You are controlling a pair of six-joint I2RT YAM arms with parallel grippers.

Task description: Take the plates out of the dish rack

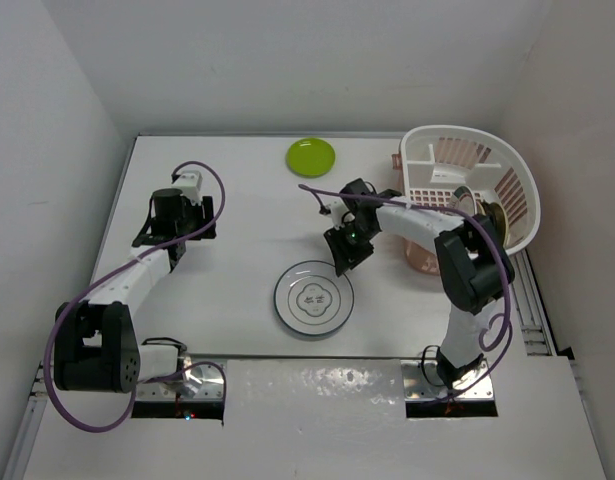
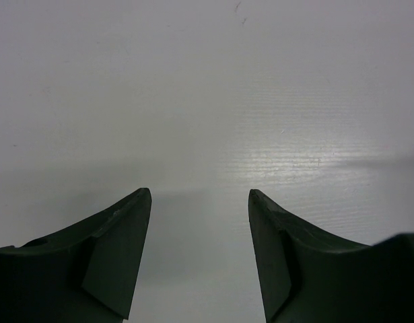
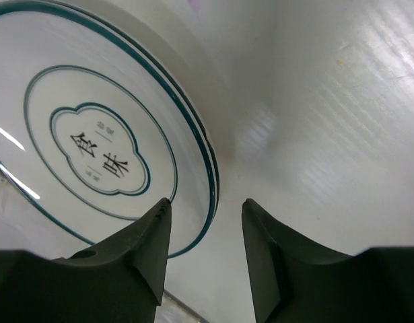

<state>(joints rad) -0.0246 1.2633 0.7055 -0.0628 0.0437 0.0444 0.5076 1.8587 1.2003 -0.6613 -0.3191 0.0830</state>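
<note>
Plates are sitting both in and out of the dish rack [image 1: 457, 130] as I am watching. The lime-green plate [image 1: 311, 155] is lying flat on the table [image 1: 237, 200] to the left of the rack. The white plate with the dark rim [image 1: 313, 298] is lying flat down-left of the rack, nearer the arm bases. Inside the rack a tan-brown plate [image 1: 495, 218] is standing on edge beside a second plate [image 1: 469, 200] whose pattern I cannot make out. I am holding the right gripper [image 3: 205, 205] just over the white plate's edge, jaws parted and empty. The left gripper [image 2: 200, 195] is hanging far left of the rack over the table, jaws apart, gripping nothing.
</note>
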